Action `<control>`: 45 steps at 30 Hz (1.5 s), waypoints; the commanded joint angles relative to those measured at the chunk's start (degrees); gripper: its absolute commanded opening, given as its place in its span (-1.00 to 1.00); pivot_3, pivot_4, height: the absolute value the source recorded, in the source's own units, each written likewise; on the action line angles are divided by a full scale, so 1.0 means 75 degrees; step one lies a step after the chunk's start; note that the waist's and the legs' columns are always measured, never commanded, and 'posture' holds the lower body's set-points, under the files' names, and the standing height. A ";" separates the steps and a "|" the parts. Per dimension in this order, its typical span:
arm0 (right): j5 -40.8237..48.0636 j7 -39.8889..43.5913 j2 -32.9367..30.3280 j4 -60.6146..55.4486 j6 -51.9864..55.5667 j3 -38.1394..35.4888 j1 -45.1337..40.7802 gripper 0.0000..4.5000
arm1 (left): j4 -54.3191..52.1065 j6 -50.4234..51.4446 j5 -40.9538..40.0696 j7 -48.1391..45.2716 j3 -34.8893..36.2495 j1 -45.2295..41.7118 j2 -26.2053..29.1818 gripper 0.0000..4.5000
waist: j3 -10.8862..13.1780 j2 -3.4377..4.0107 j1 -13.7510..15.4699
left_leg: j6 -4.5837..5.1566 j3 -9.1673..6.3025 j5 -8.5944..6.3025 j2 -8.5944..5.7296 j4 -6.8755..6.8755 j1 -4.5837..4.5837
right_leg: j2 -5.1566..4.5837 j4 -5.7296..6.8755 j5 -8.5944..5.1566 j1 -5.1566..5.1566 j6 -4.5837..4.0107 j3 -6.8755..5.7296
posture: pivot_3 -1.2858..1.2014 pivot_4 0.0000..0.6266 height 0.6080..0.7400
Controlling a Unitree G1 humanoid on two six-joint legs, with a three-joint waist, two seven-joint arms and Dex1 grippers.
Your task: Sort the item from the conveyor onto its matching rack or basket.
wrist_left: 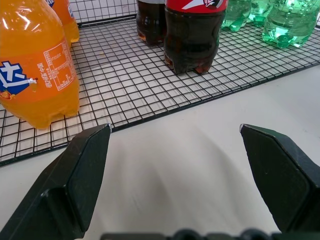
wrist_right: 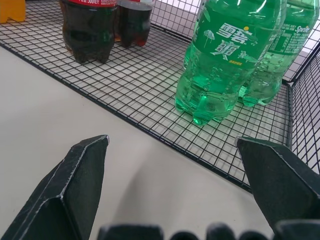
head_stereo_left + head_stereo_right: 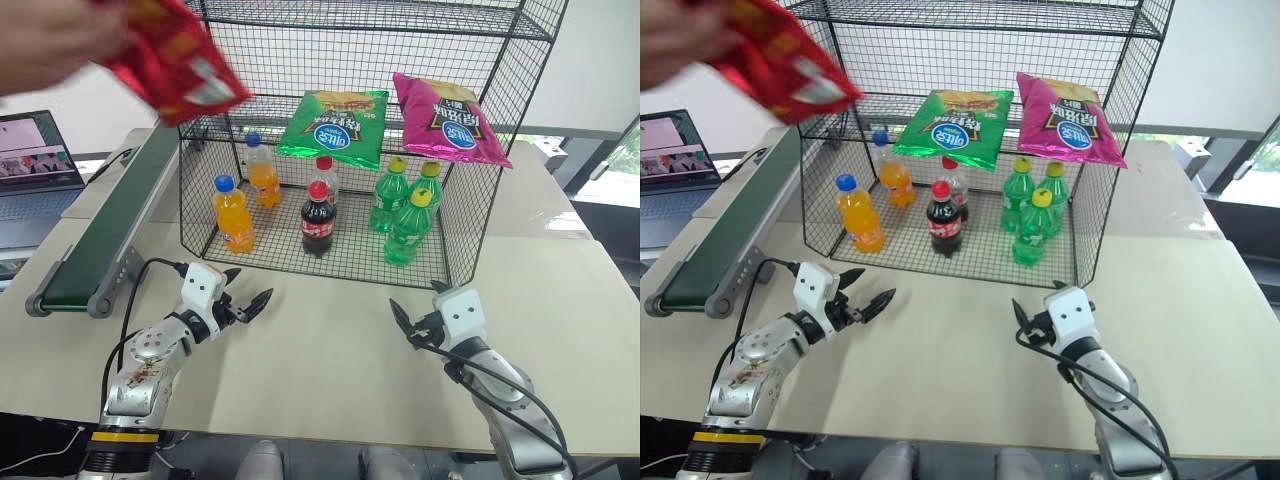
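left end effector (image 3: 243, 307): wide open, empty, hovering low over the surface (image 3: 330, 350) just in front of the rack's open bottom tier, pointing toward the bottles.
right end effector (image 3: 413, 324): also spread open, empty, hovering over the surface near the rack's front right corner.
red chip bag (image 3: 170, 60): not on the belt; a person's hand (image 3: 45, 40) holds it in the air above the far part of the conveyor (image 3: 110, 235), beside the rack's upper left corner. Blurred, so its facing is hard to tell.
rack (image 3: 350, 150): black wire cage. Bottom tier has orange soda bottles (image 3: 233, 213) on the left, cola bottles (image 3: 318, 218) in the middle, green soda bottles (image 3: 408, 225) on the right. Middle tier carries a green bag (image 3: 335, 127) and a pink bag (image 3: 450, 120), lying flat and tilted forward.
step: judged as waiting; nothing to pick until the bag is on the belt.
risk 1: reaching now puts an arm near the person's hand; hold off until it's clear.
risk 2: bag is flat and slick, so a pinch on the belt may slip or only crease the foil.
risk 3: the chip tier is above the bottles; a low approach could knock over an orange soda bottle or catch the wire front.
risk 4: wrong slot; it likely belongs with the bags, left of the green one.
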 commanded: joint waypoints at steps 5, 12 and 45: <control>0.0041 0.0058 0.0036 -0.0213 -0.0069 0.0016 -0.0084 1.00 | -0.0497 0.0130 -0.0127 0.0068 0.0385 0.0125 0.0111 0.95 | 0.0000 0.0000 -0.0010 | 0.0000 0.0000 0.0000 0.0000 0.0000 0.0001 | 0.0000 0.0001 0.0000 0.0000 0.0000 0.0000 | 0.03 -0.52 1.00; 0.0056 0.0136 0.0015 -0.0138 -0.0065 0.0010 -0.0189 1.00 | -0.0549 0.0125 -0.0106 0.0090 0.0413 0.0160 0.0090 0.95 | 0.0000 0.0000 -0.0005 | 0.0000 0.0000 0.0000 0.0000 0.0001 0.0001 | 0.0000 0.0000 0.0000 0.0001 0.0000 0.0000 | 0.03 -0.52 1.00; 0.4077 0.3927 -0.0783 -0.0633 0.1489 0.0202 -0.4432 1.00 | -0.0658 0.4051 -0.7910 0.4690 0.6205 -0.0302 0.0242 0.95 | 0.0004 -0.0006 -0.0176 | 0.0043 -0.0053 -0.0027 0.0001 0.0042 0.0030 | -0.0001 0.0000 -0.0002 0.0071 0.0002 -0.0050 | 0.03 -0.52 1.00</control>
